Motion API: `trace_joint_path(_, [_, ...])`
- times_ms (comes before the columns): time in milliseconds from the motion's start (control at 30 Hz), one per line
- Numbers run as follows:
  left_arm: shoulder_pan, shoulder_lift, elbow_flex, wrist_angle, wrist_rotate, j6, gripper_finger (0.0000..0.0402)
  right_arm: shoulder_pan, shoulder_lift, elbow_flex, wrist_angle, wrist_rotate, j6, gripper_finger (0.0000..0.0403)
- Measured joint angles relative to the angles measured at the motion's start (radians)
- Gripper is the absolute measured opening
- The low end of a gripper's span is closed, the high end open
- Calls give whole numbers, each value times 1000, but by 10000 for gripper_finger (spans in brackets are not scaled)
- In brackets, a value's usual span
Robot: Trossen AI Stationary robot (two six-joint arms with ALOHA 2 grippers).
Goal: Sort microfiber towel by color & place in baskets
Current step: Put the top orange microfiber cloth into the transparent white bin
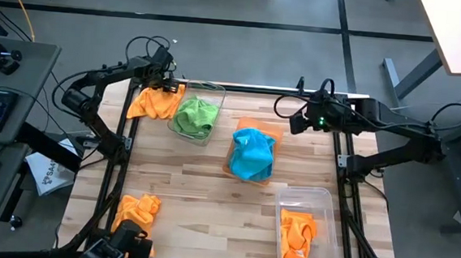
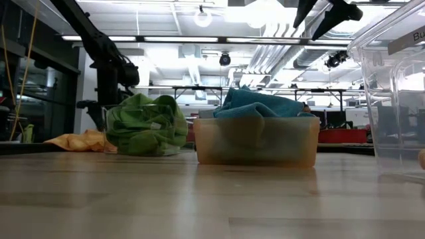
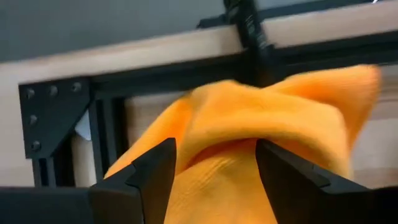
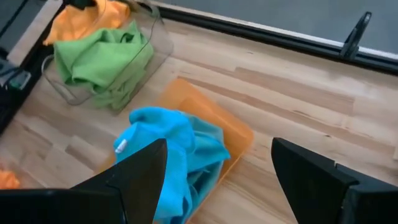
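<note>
Left tool (image 1: 167, 82): far left corner of the counter (image 1: 209, 201), fingers apart astride an orange towel (image 1: 153, 102) lying beside the clear bin (image 1: 209, 91); not clamped.

Right tool (image 1: 296, 121): raised near the far right edge, fingers apart, empty.

Clear bin: green towels (image 1: 195, 116).

Orange bin (image 1: 243, 128), centre: blue towels (image 1: 252, 153).

Second clear bin (image 1: 320, 199), near right: orange towel (image 1: 297, 233).

Loose orange towel (image 1: 137, 209): near left corner.

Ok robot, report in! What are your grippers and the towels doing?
Left gripper open around orange towel at far-left table edge. Right gripper open, empty, raised to the right of blue towel in orange basket. Nothing in the way.
</note>
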Motion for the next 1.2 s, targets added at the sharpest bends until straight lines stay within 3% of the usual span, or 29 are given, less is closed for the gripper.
trace_joint_path(300, [9, 73, 57, -86, 105, -31, 164, 1, 0, 0, 0, -3, -112, 284])
trace_joint_path(600, [2, 258, 203, -236, 78, 28, 128, 1, 0, 0, -1, -39, -159, 284])
trace_joint_path(733, [-6, 275, 215, -271, 79, 70, 73, 1, 0, 0, -1, -39, -163, 284])
trace_joint_path(833, [0, 243, 214, -253, 87, 73, 14, 1, 0, 0, -1, -39, -162, 284])
trace_joint_path(1000, [19, 93, 215, -179, 72, 70, 3, 1, -1, 0, -1, -38, -158, 284])
trace_joint_path(1200, [23, -190, 215, -72, 94, -13, 1, 1, -7, 0, 8, -37, -183, 284])
